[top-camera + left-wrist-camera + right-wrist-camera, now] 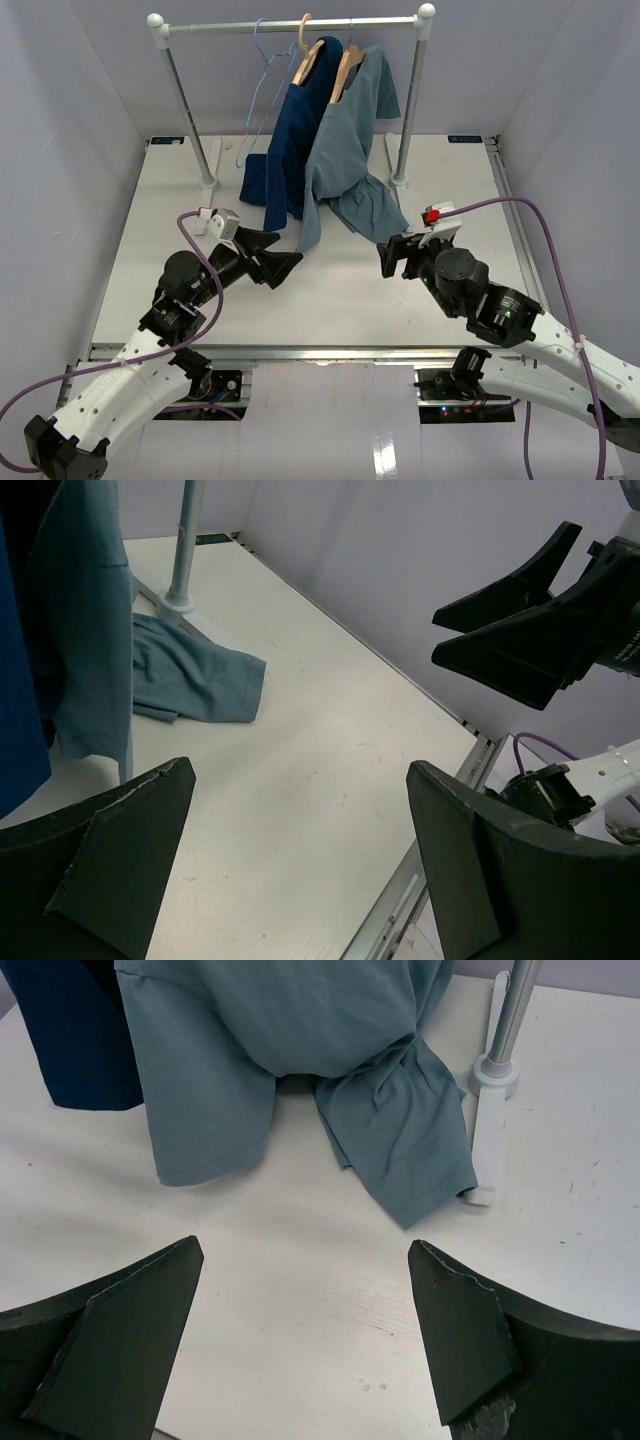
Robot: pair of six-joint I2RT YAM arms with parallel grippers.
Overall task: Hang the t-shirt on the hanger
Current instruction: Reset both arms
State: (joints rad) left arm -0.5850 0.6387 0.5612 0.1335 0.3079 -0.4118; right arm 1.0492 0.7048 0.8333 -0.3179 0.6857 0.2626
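Left hand (286, 252) and right hand (393, 254) spread empty; grey-blue shirt (345, 145) partly hides t-shirt (283, 150) draped on hanger (306, 64).

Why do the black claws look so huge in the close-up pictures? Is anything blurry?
Left wrist view: the left fingers sit right by the lens, so they loom large. Right wrist view: same for the right fingers, and the grey shirt is sharp. Top view: even light, soft shadows, no real blur.

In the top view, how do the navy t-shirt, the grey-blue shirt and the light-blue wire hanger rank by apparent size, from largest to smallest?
1 and 2. grey-blue shirt and navy t-shirt: alike, and they overlap, so I do not rank them.
3. light-blue wire hanger: clearly smallest, only a thin outline.
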